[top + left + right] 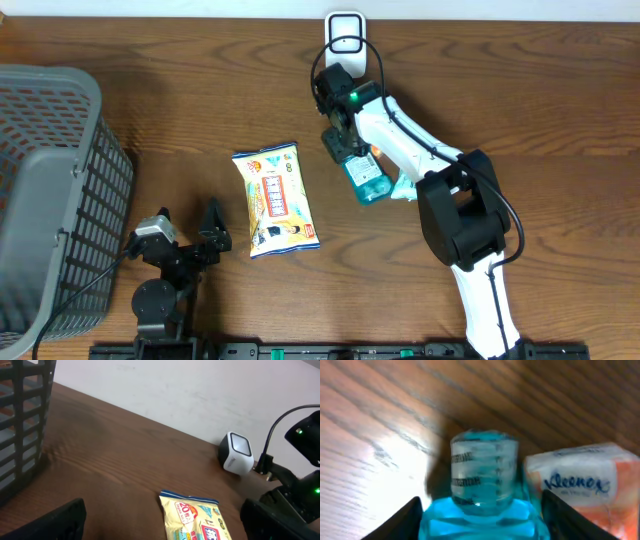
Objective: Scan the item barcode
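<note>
A blue liquid bottle [365, 180] with a clear cap [482, 472] lies on the wooden table right of centre. My right gripper [342, 148] is down over it, and in the right wrist view both dark fingers [395, 522] press against the bottle's shoulders, so it is shut on the bottle. The white barcode scanner [346, 32] stands at the table's far edge, also seen as the scanner [237, 452] in the left wrist view. My left gripper [187, 228] rests open near the front edge with nothing between its fingers, facing a yellow snack packet [197, 520].
The yellow packet [275, 200] lies flat mid-table. A Kleenex tissue pack [580, 485] sits right beside the bottle, tissue pack [402, 186]. A grey plastic basket [50, 190] fills the left side. My right arm's own cable [375, 60] runs along it.
</note>
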You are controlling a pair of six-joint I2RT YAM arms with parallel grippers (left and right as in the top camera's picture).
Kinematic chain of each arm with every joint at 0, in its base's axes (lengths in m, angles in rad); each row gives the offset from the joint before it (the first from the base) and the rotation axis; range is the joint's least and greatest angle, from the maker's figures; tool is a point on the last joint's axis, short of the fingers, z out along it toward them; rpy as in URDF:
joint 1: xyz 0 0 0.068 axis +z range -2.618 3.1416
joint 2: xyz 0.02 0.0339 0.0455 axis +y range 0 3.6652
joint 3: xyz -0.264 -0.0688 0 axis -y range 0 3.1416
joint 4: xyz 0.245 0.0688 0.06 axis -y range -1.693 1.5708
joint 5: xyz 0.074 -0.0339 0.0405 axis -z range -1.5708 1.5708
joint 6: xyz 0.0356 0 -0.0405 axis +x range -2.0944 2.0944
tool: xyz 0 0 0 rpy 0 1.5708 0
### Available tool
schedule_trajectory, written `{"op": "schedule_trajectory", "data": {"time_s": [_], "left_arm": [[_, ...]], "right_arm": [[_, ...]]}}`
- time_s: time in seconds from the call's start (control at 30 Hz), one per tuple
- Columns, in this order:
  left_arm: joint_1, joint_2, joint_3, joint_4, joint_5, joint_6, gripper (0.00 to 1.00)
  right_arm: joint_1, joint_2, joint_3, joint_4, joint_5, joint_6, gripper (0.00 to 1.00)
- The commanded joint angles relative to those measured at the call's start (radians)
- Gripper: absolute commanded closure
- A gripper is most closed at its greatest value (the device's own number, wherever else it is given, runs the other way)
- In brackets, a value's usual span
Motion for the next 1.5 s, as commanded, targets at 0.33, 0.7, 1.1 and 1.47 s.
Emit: {"op": "schedule_trajectory", "data": {"time_s": [0.33, 0.7, 1.1, 1.47], "left_arm": [[0.003, -0.007, -0.018, -0.03, 0.01, 0.002, 0.03], [0.003, -0.007, -0.018, -0.03, 0.01, 0.002, 0.03], [0.003, -0.007, -0.018, -0.03, 0.01, 0.002, 0.03], [0.003, -0.007, -0.018, -0.03, 0.01, 0.002, 0.03]], "right_arm": [[0.008, 0.05, 0.266, -0.299, -0.245, 0.027, 0.81], [0.005, 0.046, 0.309, -0.329, -0.447, -0.002, 0.83], [0.008, 0.02, 0.537, -0.387, -0.345, 0.031, 0.85], [0.047, 0.005, 0.537, -0.399, -0.174, 0.1, 0.79]]}}
